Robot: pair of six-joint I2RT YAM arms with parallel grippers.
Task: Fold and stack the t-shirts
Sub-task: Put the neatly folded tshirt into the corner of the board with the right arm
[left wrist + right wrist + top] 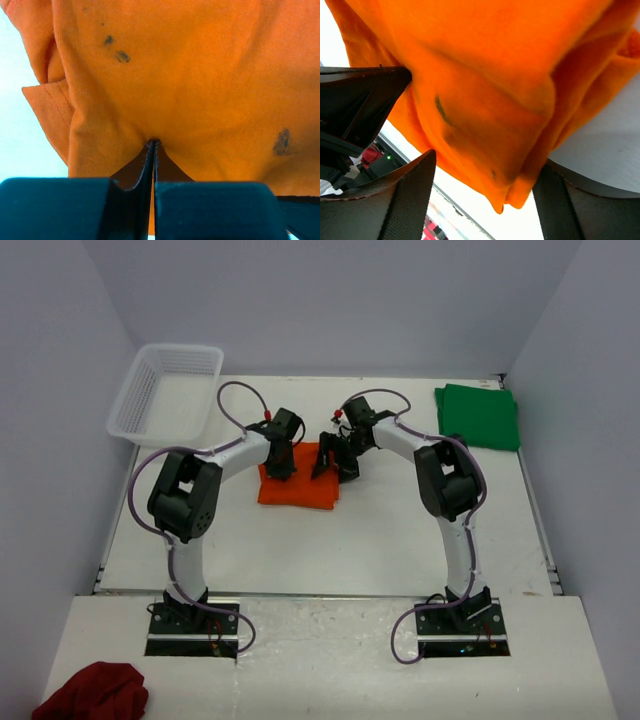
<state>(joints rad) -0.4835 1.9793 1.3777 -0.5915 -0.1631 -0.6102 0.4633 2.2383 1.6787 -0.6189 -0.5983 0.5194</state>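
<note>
the white surface [400, 540] is carrying cloth and plastic things. a folded orange shirt [300, 490] is lying near its middle, a little left of centre. a folded green shirt [478, 415] is resting flat at the far right corner, well apart from the orange one. a white mesh basket [128, 405] is sitting at the far left corner. along the near strip the left arm base [190, 625] and right arm base [465, 620] are standing side by side, and a crumpled dark red cloth [92, 692] is lying at the near left corner.
</note>
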